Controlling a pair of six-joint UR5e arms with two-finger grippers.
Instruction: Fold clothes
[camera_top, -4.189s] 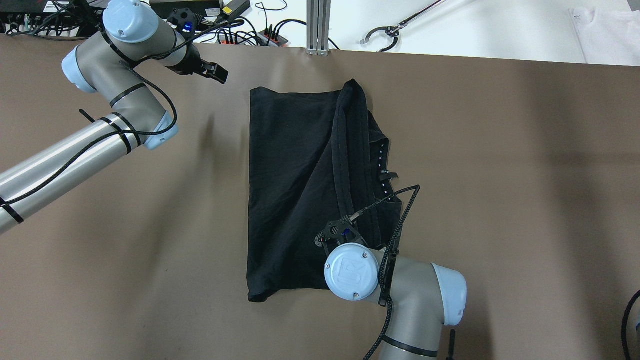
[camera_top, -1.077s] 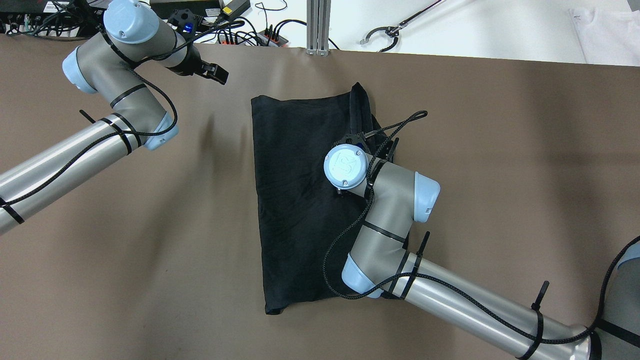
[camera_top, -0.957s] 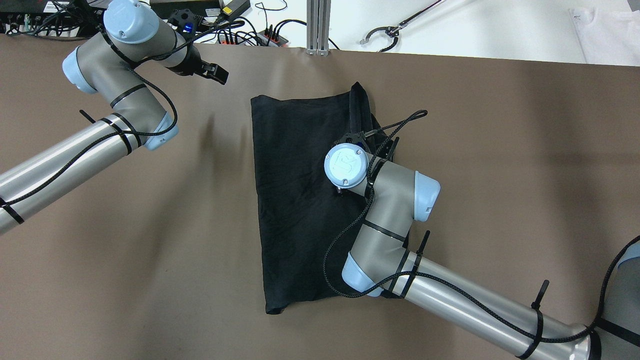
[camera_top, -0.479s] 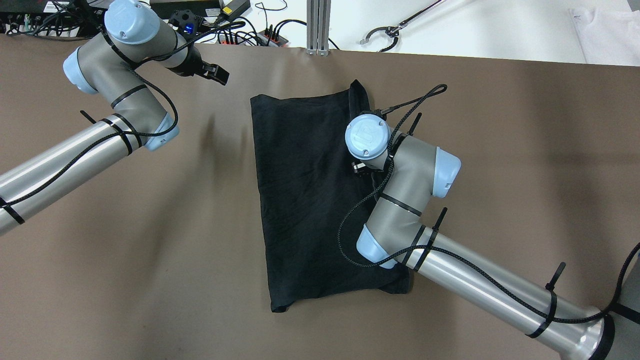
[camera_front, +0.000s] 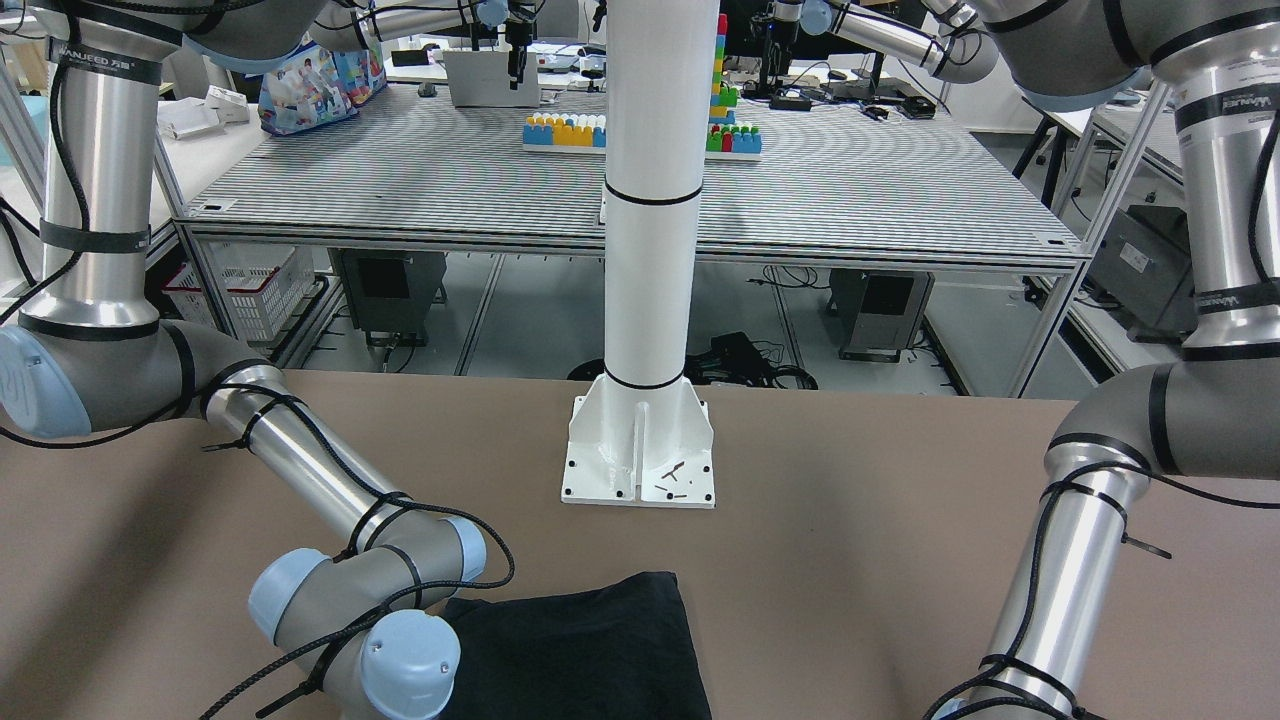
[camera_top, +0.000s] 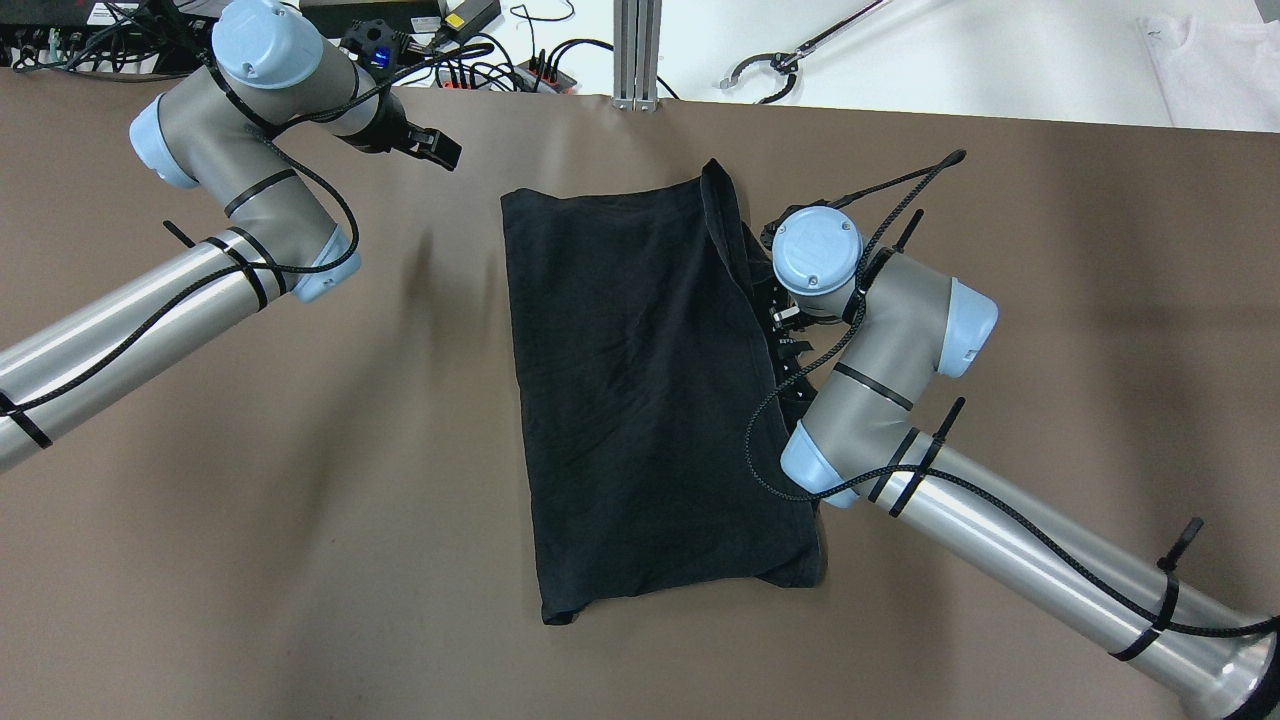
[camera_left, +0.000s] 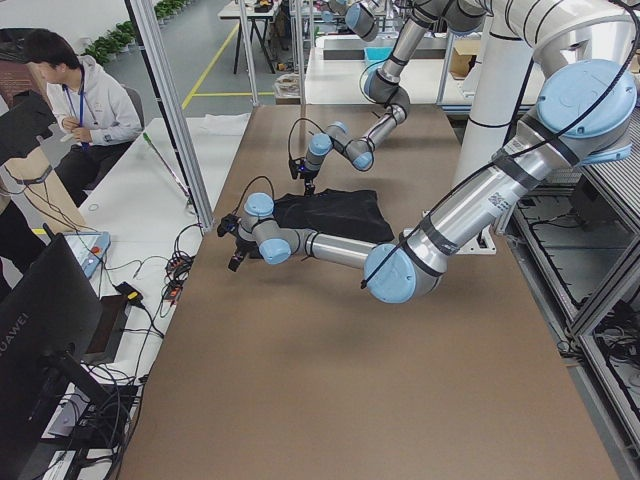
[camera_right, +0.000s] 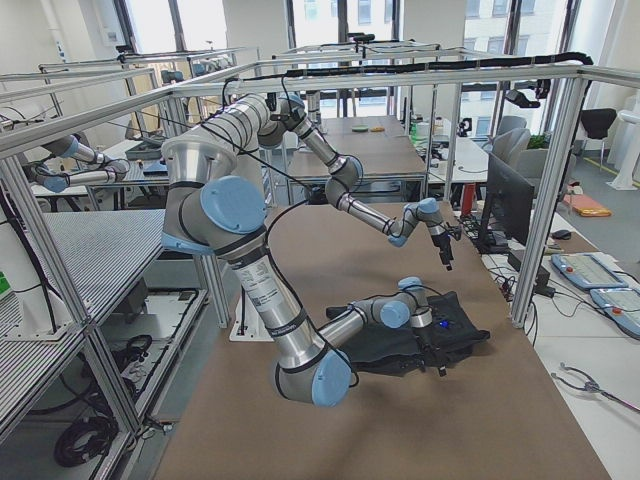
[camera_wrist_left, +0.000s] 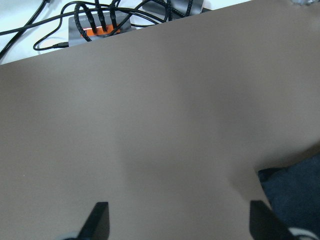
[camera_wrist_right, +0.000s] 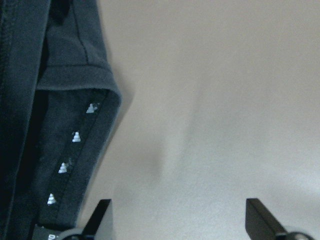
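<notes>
Two open grippers, neither holding cloth: the right gripper, jaws spread wide over bare table, hangs just beside the right edge of the black garment, which lies folded mid-table, probably clearing off after laying a fold. The left gripper, also spread, waits near the far left corner. Half a second ago the right wrist sat over the cloth; it has since slid off rightward

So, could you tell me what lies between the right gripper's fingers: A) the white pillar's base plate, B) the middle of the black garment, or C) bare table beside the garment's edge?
C: in the right wrist view the right gripper is open over bare table, with the black garment off to one side.
</notes>
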